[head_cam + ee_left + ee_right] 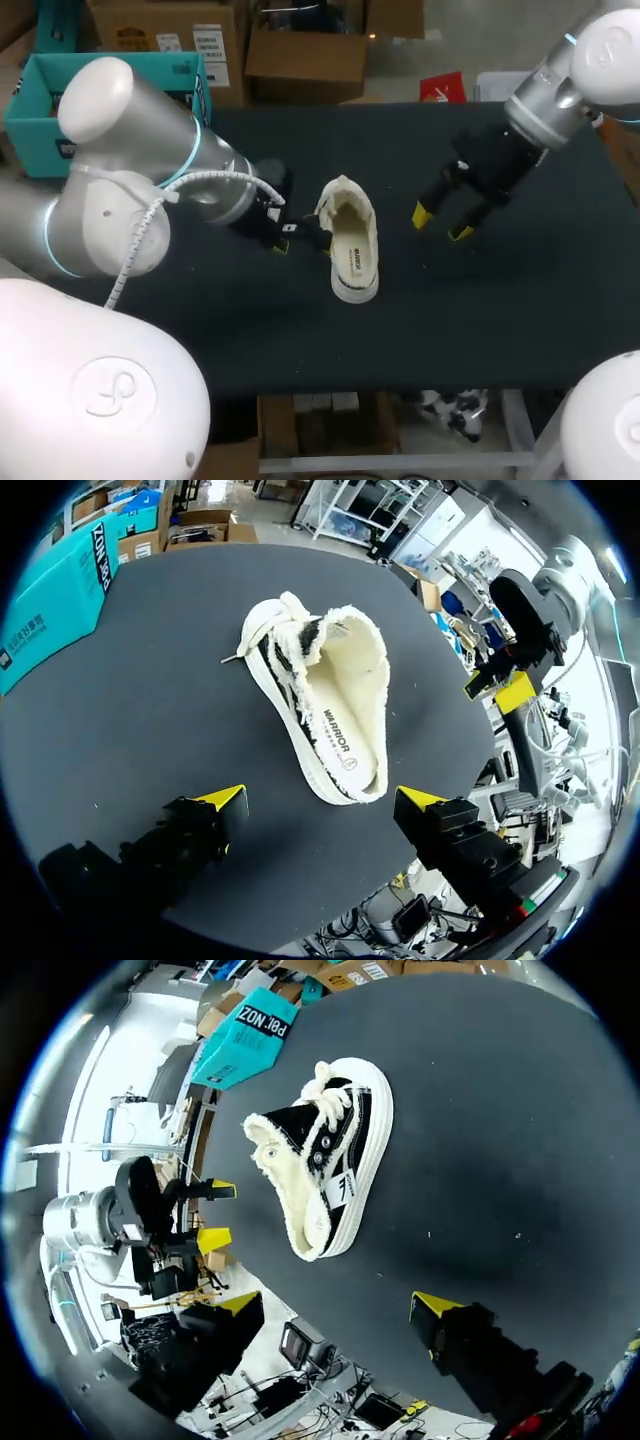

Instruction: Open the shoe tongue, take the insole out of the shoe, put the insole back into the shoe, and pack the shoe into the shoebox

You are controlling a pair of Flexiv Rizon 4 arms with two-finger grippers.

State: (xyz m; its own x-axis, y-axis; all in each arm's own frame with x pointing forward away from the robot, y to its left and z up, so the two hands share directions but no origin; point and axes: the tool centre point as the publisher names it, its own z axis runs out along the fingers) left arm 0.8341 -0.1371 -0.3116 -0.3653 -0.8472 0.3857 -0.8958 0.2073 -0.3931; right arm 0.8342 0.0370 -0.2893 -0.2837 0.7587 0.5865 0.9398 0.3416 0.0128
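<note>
A black canvas shoe (352, 245) with cream sole, white laces and fuzzy cream lining stands upright mid-table. Its opening faces up, and the printed cream insole (345, 715) shows inside it. My left gripper (300, 240) is open just left of the shoe, close to it without touching, nothing between its fingers. My right gripper (441, 223) hangs open to the shoe's right, well apart from it. From the right wrist, the shoe (325, 1160) lies ahead of that gripper (337, 1305), black upper showing. The teal shoebox (35, 110) stands at the back left.
The black table (520, 310) has bare surface in front of and right of the shoe. In the left wrist view the teal box (60, 590) sits beyond the shoe's toe, off the table's far side. My right arm's gripper (505, 685) appears to the shoe's right.
</note>
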